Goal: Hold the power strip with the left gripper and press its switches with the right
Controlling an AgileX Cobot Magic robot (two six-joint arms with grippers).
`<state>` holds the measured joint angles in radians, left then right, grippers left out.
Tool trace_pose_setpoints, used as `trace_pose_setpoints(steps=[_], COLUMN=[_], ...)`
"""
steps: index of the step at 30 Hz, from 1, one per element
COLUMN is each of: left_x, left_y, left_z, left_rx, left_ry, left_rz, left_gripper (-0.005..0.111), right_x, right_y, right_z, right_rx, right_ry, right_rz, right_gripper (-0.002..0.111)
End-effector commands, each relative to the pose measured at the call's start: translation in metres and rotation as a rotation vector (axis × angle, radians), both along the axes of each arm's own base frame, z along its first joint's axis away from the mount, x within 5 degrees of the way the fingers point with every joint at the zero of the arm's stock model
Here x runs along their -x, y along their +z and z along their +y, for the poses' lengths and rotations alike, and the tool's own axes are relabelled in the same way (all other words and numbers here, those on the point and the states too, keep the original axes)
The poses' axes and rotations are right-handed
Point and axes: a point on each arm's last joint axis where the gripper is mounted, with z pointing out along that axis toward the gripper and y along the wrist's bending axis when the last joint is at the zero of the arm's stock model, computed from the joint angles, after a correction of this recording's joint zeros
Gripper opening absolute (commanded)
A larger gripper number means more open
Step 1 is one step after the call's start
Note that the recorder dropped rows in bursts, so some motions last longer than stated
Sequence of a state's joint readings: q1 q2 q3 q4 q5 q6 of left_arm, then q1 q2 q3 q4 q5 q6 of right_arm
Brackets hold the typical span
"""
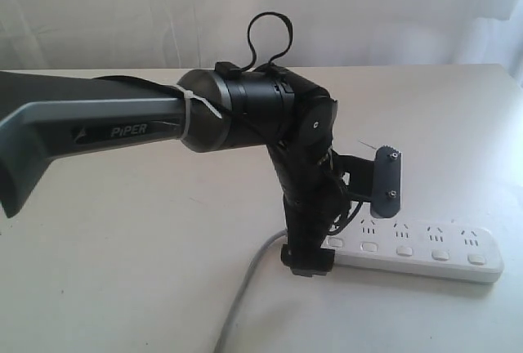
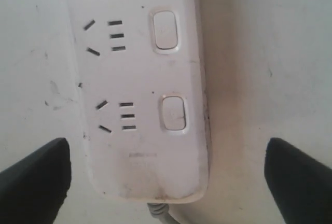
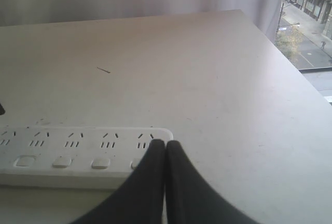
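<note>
So far: left gripper [image 2: 167, 156] wide open astride strip's [image 2: 135, 79] cord end, no hold yet; right gripper [image 3: 165, 151] closed, away from switches [image 3: 62, 161]; pressing apparently pending.

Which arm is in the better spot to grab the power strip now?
Left. The left gripper is open, with a finger on each side of the power strip at its cord end. The right gripper is shut.

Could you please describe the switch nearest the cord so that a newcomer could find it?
A long white power strip lies on the pale table. Its switches form a row; yours is the end switch next to the grey cord, under the open left gripper.
</note>
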<state>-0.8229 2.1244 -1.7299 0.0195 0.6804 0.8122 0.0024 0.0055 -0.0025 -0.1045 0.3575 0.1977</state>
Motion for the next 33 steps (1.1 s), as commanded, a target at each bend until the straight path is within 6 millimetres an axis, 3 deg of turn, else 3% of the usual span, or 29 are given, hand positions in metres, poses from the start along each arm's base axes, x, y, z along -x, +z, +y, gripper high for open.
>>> trace_pose_setpoints(steps=[1,9,17,26,33], left_x=[-0.001,-0.001,-0.012,-0.019,-0.013], left_y=[0.004,0.004,-0.013,-0.008,-0.031], left_z=[-0.001,-0.001,0.002,-0.011,-0.001], left_rx=[0.029,0.038,-0.038,0.121,-0.062], left_ry=[0.056,0.07,0.093,0.125,0.073], left_rz=[0.008,0.01,-0.07,-0.131,-0.04], left_gripper=[0.102,0.102,0.102,0.102,0.102], right_x=[0.0,0.0,0.0,0.0,0.0], right_y=[0.0,0.0,0.0,0.0,0.0], right_z=[0.0,0.0,0.0,0.0,0.0], right_rx=[-0.001,-0.001,-0.001,-0.001,-0.001], right_ry=[-0.002,-0.002,-0.002,-0.002,-0.002], right_rz=[-0.009,-0.009,-0.009,-0.009,-0.009], right_gripper=[0.0,0.0,0.0,0.0,0.0])
